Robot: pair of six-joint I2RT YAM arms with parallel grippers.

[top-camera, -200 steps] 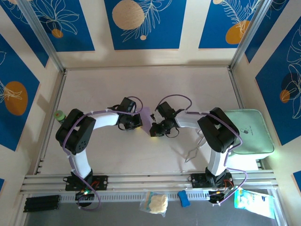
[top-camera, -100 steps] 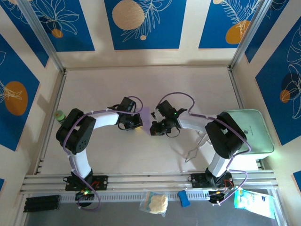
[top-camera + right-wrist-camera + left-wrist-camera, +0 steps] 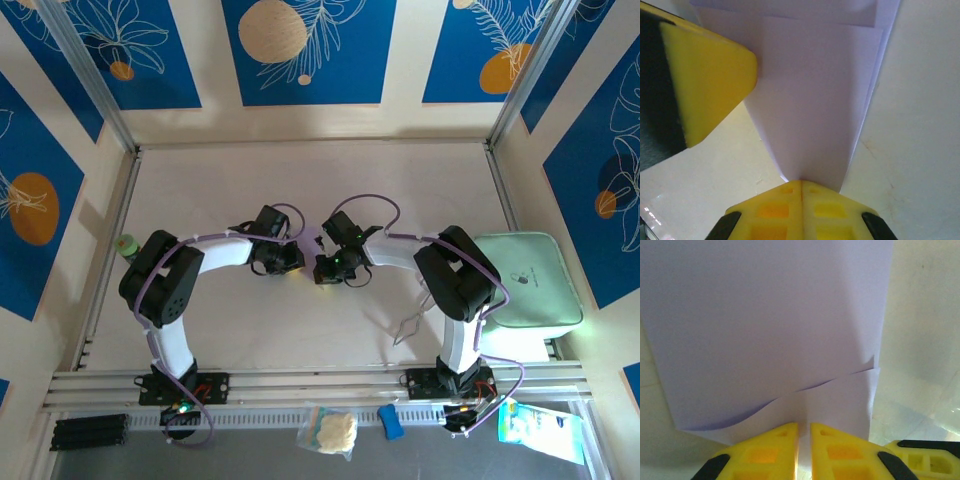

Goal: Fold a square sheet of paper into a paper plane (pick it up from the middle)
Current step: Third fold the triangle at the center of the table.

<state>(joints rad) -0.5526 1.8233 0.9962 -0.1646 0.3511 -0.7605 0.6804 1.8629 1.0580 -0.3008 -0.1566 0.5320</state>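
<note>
The lavender sheet of paper point(image 3: 308, 243) is folded into layers and lies between both grippers at mid-table. In the right wrist view the paper point(image 3: 815, 100) narrows to a point, and my right gripper point(image 3: 801, 182) is shut on that tip. My left gripper point(image 3: 804, 426) sits at the paper's point(image 3: 770, 330) lower edge; its yellow fingers point(image 3: 765, 450) stand a narrow slit apart, with paper showing in the gap. From above, the left gripper point(image 3: 294, 262) and right gripper point(image 3: 322, 270) nearly touch. A left finger point(image 3: 705, 80) shows beside the paper in the right wrist view.
A mint-green tray point(image 3: 545, 300) sits at the right edge beside the right arm. Thin wire tongs point(image 3: 412, 318) lie on the table in front of that arm. A green object point(image 3: 126, 243) rests by the left rail. Small packets point(image 3: 328, 430) lie beyond the front rail.
The right gripper has shifted left, closer to the left gripper, and less paper shows from above. The left jaws have parted slightly.
</note>
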